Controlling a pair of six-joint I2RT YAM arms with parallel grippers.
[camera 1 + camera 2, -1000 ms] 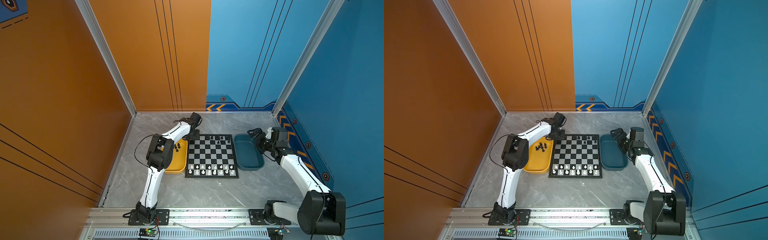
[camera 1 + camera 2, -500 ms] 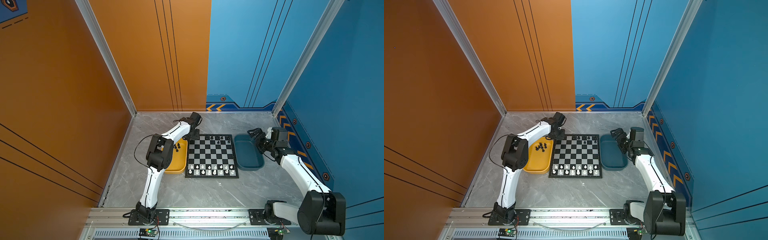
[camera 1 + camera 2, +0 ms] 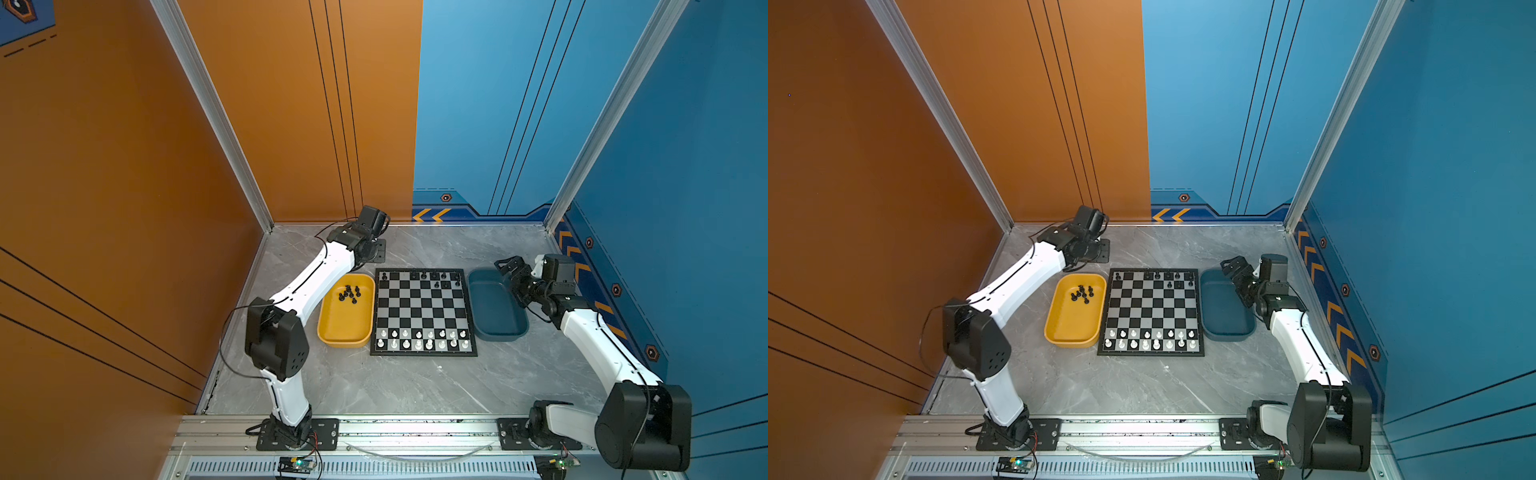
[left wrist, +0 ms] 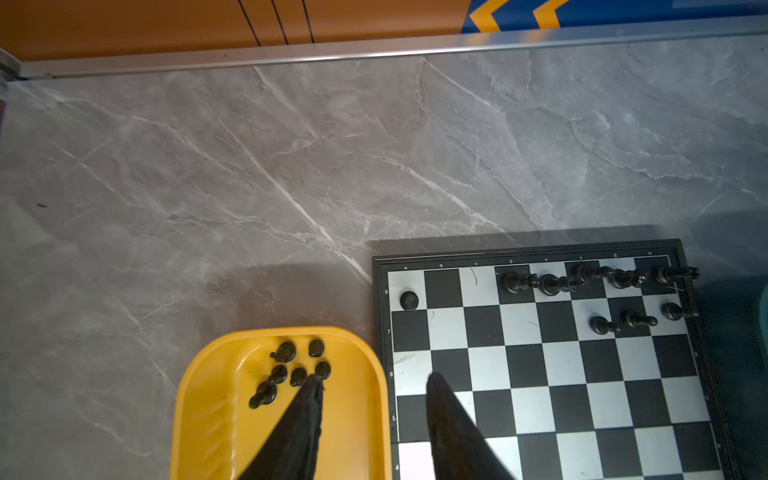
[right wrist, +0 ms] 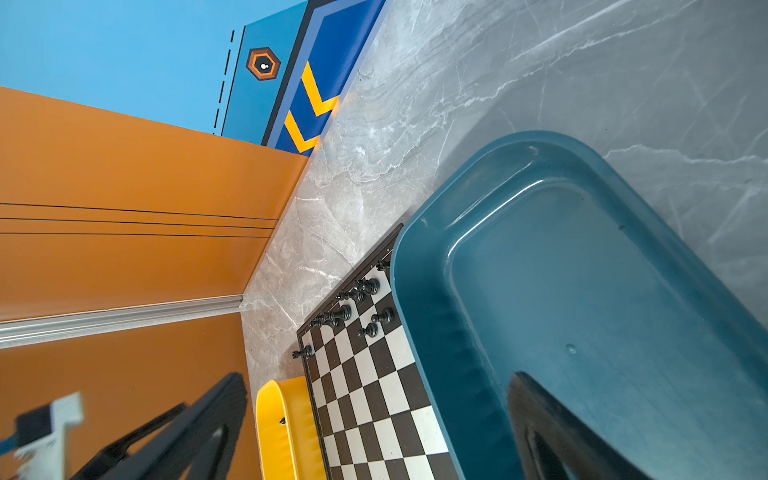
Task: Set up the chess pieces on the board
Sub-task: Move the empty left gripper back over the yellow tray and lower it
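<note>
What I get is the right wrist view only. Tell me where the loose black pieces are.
Observer: The black pieces cluster at the far end of the yellow tray.
Operator: Report the left fingers.
Observer: The left fingers are apart, with nothing between them.
Operator: Give me the whites.
Observer: The white pieces fill the two near rows of the board.

Orange wall [image 3: 124, 166], blue wall [image 3: 498, 104], grey marble floor [image 3: 374, 386].

Board [image 3: 423, 309] centre open; chess pieces [image 3: 434, 276] crowd far edge.
</note>
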